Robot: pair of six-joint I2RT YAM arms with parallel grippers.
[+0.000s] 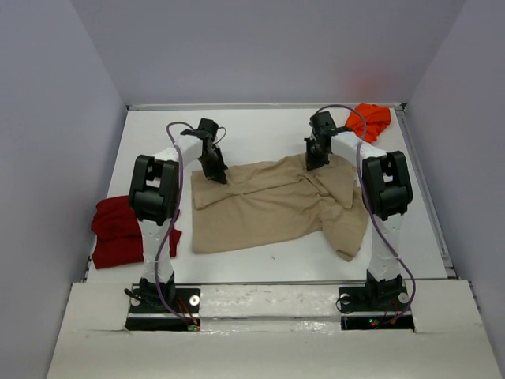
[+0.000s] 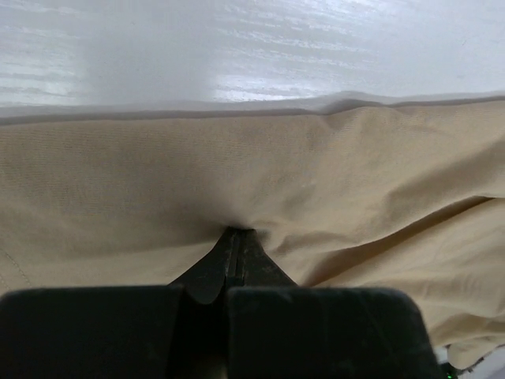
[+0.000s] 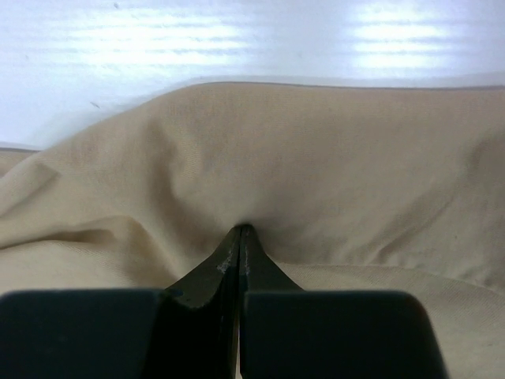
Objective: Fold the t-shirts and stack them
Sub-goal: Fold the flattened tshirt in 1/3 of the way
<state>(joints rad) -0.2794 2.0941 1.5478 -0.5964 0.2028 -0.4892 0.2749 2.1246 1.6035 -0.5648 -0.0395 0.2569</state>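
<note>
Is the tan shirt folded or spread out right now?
Partly folded: the tan shirt lies across the table with its far part folded over onto the rest.

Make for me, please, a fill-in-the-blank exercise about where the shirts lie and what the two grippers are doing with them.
1. The left gripper and the right gripper are both ____ on the tan t-shirt.
2. The dark red t-shirt lies on the ____ side of the table.
3. The orange t-shirt lies in the far ____ corner.
4. In all, ____ t-shirts are in view.

Missing words: shut; left; right; three.
</note>
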